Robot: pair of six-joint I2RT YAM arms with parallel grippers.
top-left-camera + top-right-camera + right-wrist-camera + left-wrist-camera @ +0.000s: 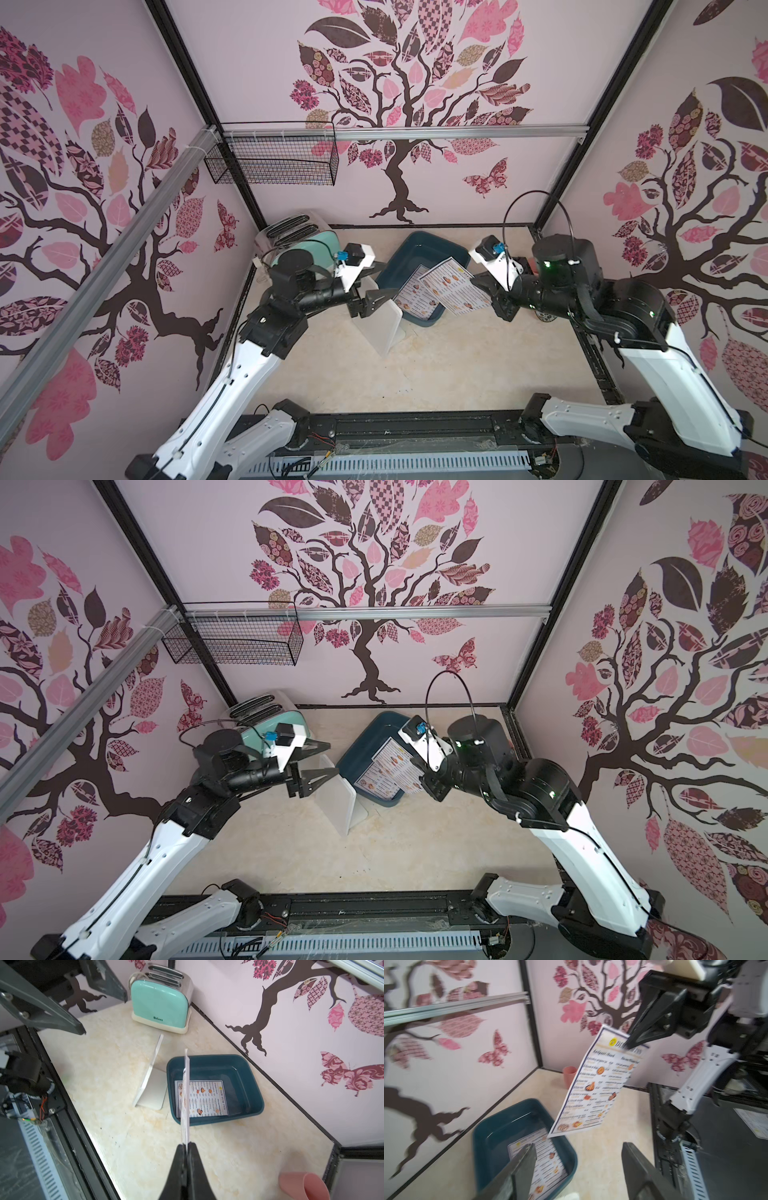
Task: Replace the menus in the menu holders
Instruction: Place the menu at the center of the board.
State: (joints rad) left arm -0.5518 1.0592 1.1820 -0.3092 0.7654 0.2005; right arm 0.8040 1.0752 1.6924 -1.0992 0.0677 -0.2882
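Top views, near first: reaching in from 7 o'clock, elbow bent, with left pincer [380, 281] spread wide and empty near menu holder [384, 328], upright mid-surface [415, 374]. Reaching in from 5 o'clock with right pincer [186, 1145] pinched tight on held menu [185, 1095], dangling near teal tub [239, 1068] at holder's 1 o'clock, with second menu [205, 1099] flat inside.

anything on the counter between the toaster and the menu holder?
No. Right wrist view shows bare countertop between the toaster and the menu holder. In both top views the left gripper partly hides that stretch.
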